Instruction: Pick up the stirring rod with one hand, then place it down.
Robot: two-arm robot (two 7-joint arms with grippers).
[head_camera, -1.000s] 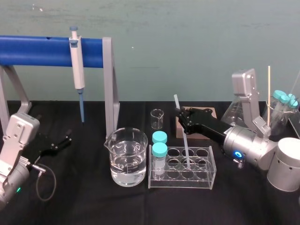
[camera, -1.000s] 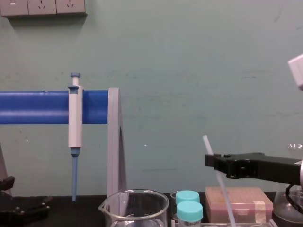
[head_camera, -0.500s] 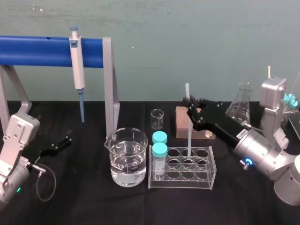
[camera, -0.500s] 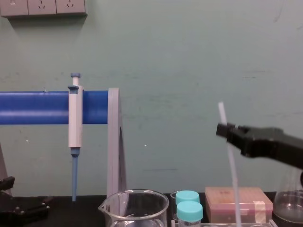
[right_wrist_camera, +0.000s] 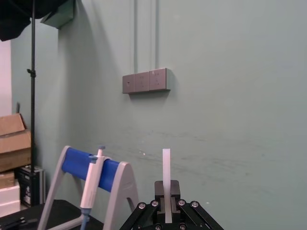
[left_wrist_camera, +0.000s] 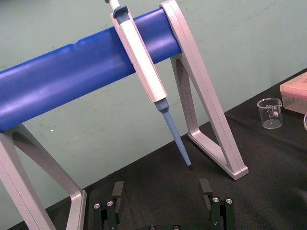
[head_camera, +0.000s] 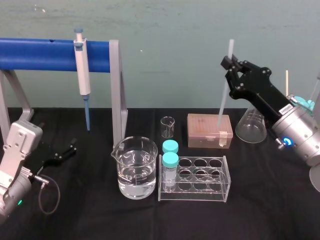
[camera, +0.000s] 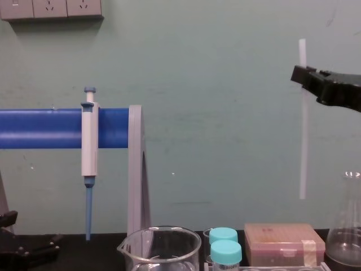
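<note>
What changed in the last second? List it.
The right gripper, shut on the stirring rod, rose and swung to the robot's right, lifting the rod out of the tube rack; it now hangs upright in the air. The left gripper stayed parked, open, at the left; pipette and beaker unmoved.

Right gripper (camera: 307,78) at upper right, fingers (camera: 330,90) clamped on stirring rod (camera: 303,141) near its top. Rod upright, lower end hanging free above pinkish box (camera: 285,243), apart from it. Pipette (camera: 89,141) hangs on blue bar (camera: 39,128). Beaker (camera: 161,248), two teal-capped vials (camera: 225,251), flask (camera: 347,237) along bottom edge. Left gripper (camera: 25,248) low at left edge.
</note>
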